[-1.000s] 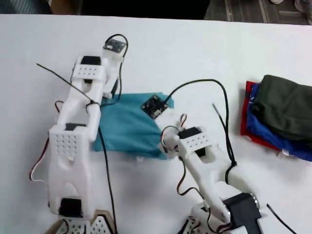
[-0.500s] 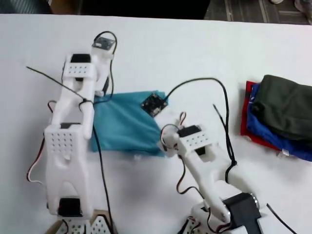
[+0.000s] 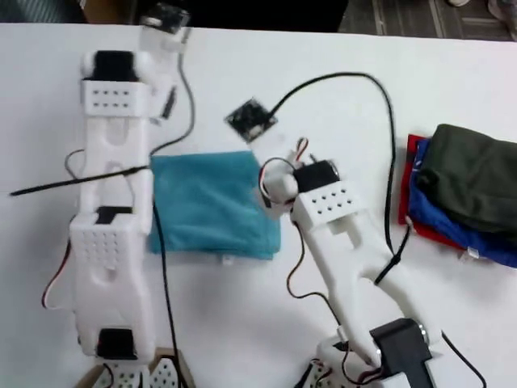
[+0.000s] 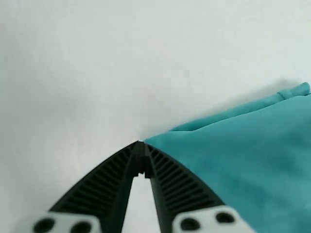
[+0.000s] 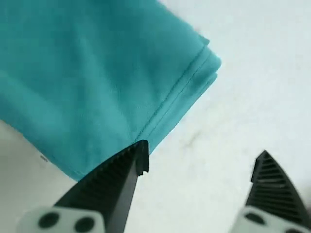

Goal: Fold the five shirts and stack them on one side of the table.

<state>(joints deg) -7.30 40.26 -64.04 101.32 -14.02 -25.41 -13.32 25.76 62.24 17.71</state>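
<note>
folded teal shirt (image 3: 212, 204), right gripper (image 5: 203, 151) spread wide beside it

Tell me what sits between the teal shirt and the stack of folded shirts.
In the high view, the right arm and its black cable stand between the teal shirt and the stack, over bare white table.
</note>
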